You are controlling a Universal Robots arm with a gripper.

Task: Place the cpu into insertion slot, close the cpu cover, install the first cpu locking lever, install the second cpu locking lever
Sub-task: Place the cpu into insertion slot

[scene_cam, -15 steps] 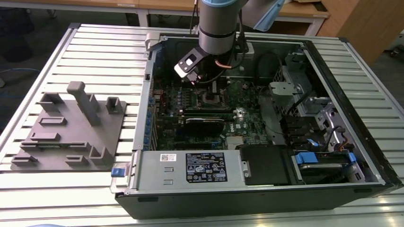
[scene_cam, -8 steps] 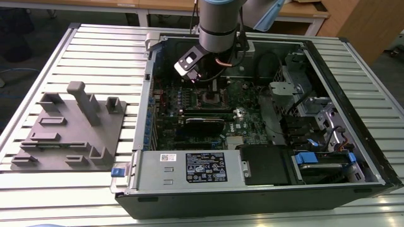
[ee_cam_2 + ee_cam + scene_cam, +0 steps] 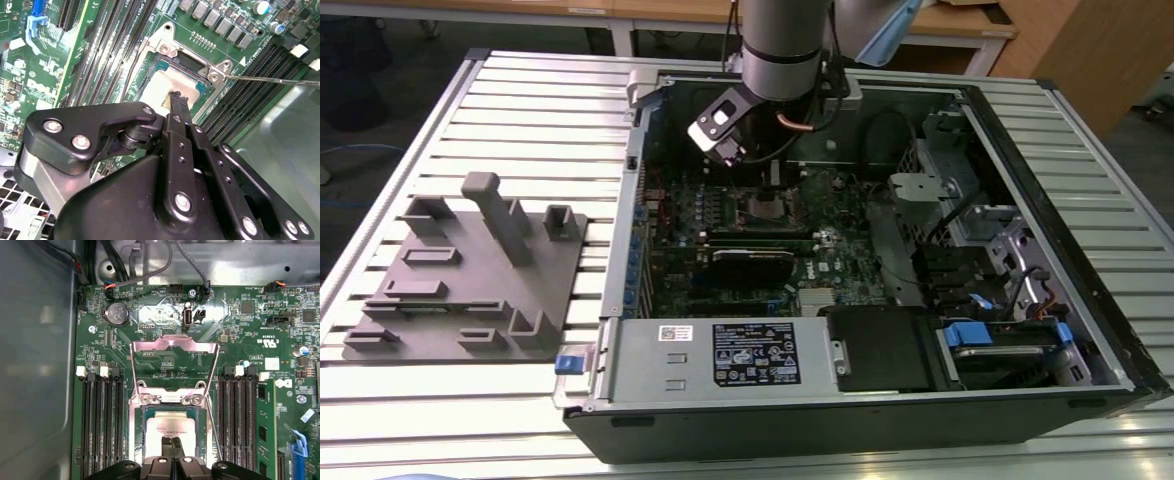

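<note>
Cpu [image 3: 160, 432]: lies flat in the insertion slot [image 3: 136, 435]. Gripper [image 3: 172, 441]: jaws pinched together, empty, tips apparently resting on the chip to seat it. Cpu cover [image 3: 175, 347]: swung back, giving you socket access.

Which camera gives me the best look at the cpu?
The first wrist view: the cpu is seen nearly straight on, most of its top clear of the gripper. The second wrist view shows the cpu at a slant, partly behind the gripper. The exterior view shows a small pale square under the arm.
</note>
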